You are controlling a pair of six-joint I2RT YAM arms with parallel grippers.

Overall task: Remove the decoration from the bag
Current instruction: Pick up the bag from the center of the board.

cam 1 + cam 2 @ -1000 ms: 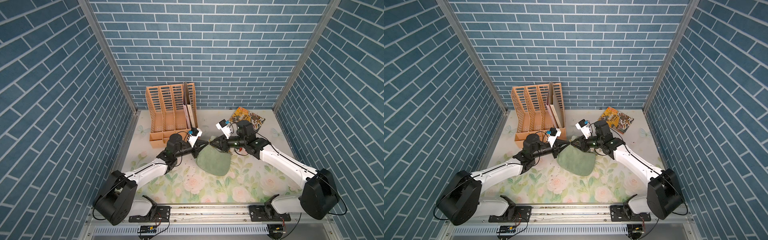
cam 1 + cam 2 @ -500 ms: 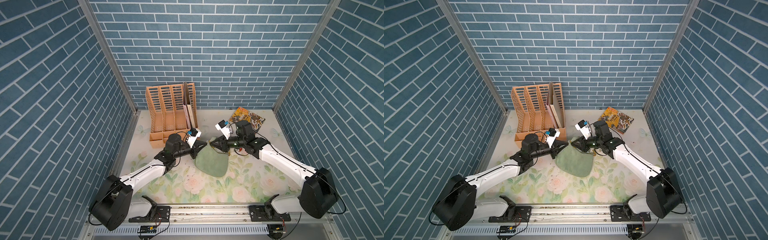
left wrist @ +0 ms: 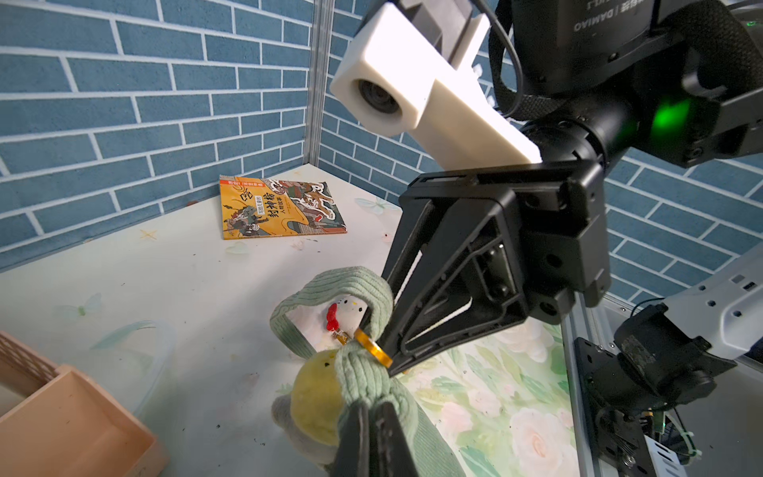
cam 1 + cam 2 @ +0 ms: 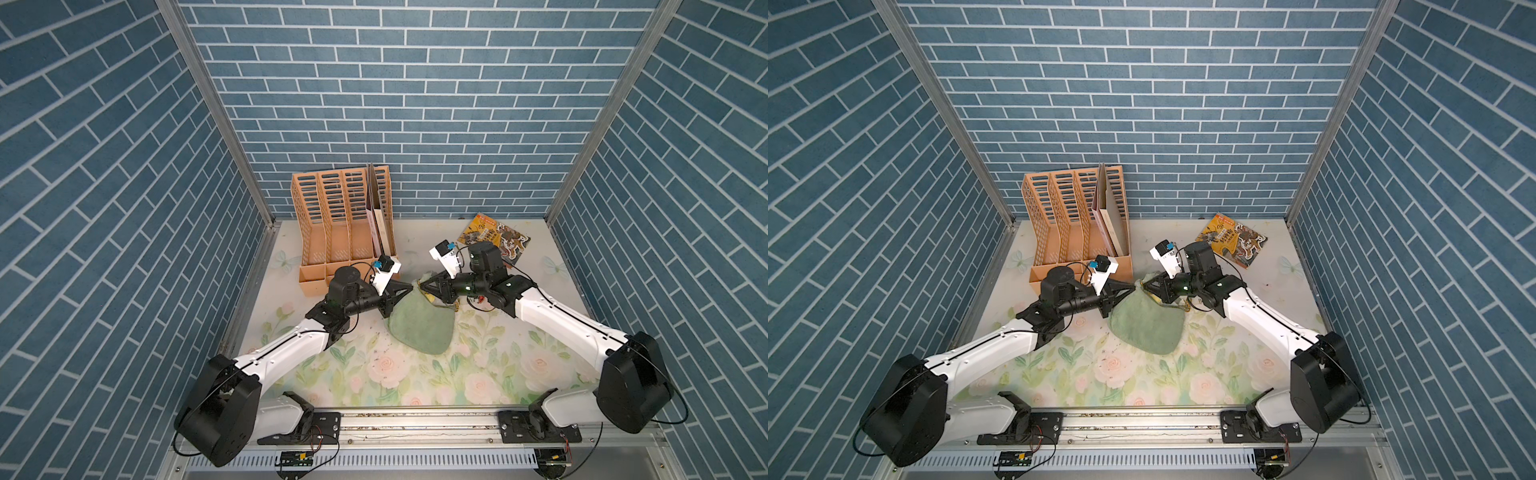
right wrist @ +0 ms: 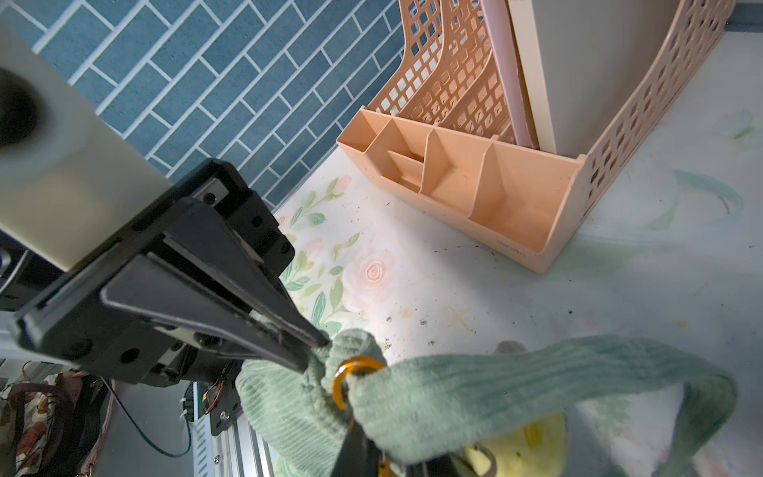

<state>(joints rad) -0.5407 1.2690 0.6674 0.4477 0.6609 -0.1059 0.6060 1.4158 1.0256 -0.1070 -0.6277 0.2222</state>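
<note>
Bag (image 4: 419, 328) hangs over mid-table (image 4: 478, 374), held up at its strap end, just off the file rack's (image 4: 340, 232) front corner. Yellow plush charm (image 3: 318, 396) hangs there by a gold ring (image 3: 371, 346). Left gripper (image 5: 316, 349): fingers pressed together on bag fabric beside the ring, prob. an anchor so the bag won't move. Right gripper (image 3: 390, 363), opposite: fingers look nipped on the ring, prob. to work it loose.
</note>
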